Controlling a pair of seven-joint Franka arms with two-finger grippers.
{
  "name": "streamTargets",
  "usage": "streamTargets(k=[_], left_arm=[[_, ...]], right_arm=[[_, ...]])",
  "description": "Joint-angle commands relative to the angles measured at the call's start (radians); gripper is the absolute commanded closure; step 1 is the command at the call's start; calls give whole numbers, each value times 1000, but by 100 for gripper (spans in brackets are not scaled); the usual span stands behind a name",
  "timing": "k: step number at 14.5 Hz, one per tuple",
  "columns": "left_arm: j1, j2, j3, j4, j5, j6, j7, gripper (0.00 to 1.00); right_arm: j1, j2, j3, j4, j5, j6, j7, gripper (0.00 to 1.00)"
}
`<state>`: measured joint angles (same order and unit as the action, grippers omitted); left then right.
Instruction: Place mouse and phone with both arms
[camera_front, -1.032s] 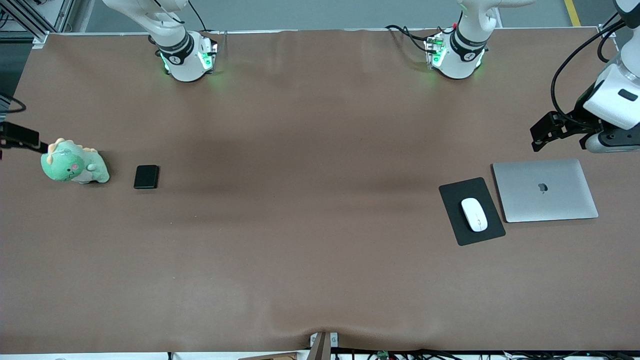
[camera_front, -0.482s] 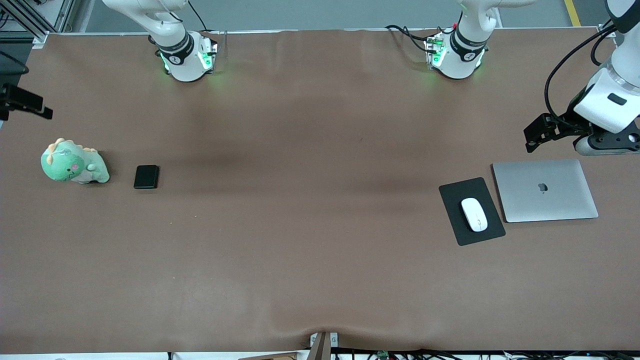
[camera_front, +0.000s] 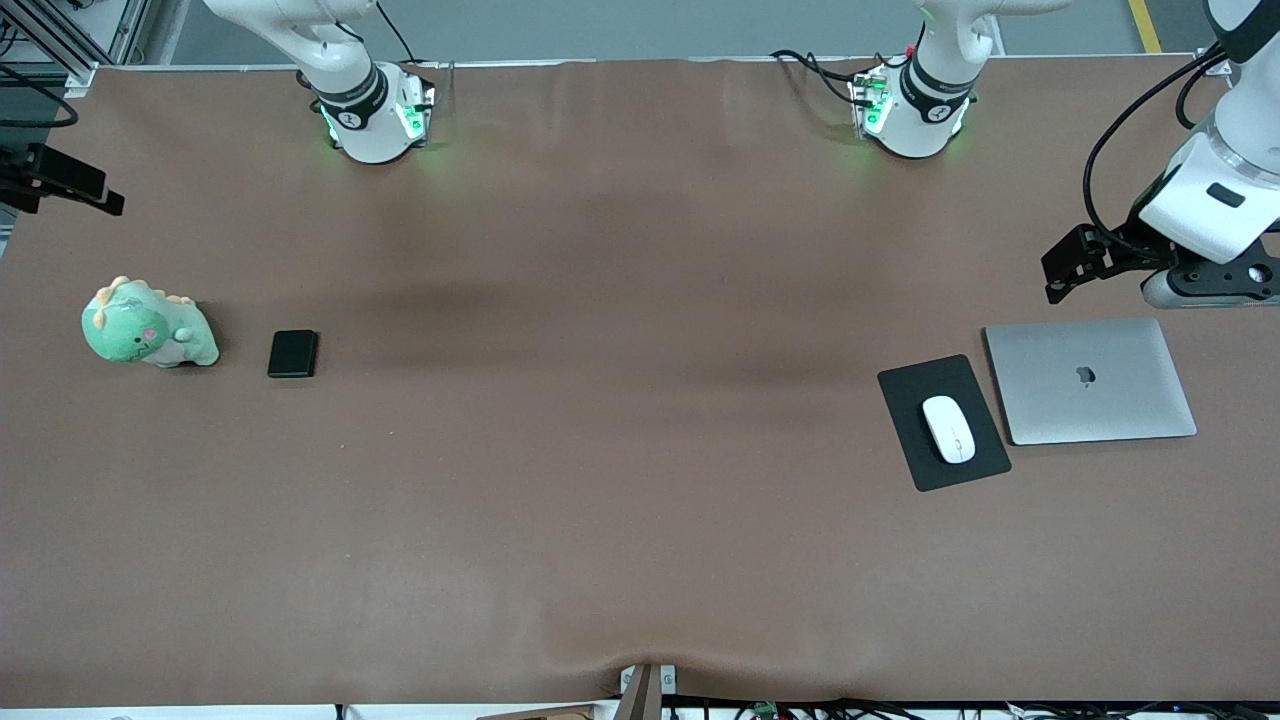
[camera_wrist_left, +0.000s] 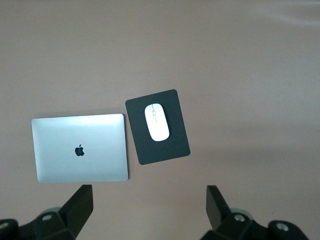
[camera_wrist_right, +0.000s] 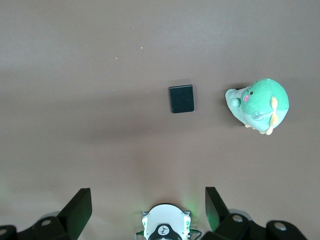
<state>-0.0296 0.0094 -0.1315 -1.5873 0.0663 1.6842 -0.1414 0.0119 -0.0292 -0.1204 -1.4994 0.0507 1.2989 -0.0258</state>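
— Where is the mouse sitting?

— It is lying on the black mouse pad, toward the left arm's end of the brown bench. A closed silver laptop is lying flat just beside the pad, closer to that end of the bench. In the left wrist view the mouse is resting lengthwise on the pad, with the laptop beside it.

— And the phone?

— The phone is lying flat on the bench toward the right arm's end. A green plush dinosaur is sitting near it, closer to that end, the two apart. The right wrist view is showing the phone and the dinosaur with bare bench between them.

— What is the left pincer doing?

— The left pincer is hanging in the air over the bench by the laptop's edge nearest the bases. Its fingers are standing wide apart and gripping nothing.

— And the right one?

— The right pincer is hovering at the edge of the bench, at the right arm's end, up from the dinosaur. Its fingers are also spread apart and empty, and the right arm's green-lit base is showing between them.
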Motion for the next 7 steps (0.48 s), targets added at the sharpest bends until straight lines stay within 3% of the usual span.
streamTargets(k=[1,7], left_arm=[[5,0,-5,20,-26,-26,10,0],[7,-2,-3,33,-53,-83,2,0]], right_arm=[[30,-74,-4,-79,-17,43,30,0],[25,-63,-4,-67,-17,63,24,0]])
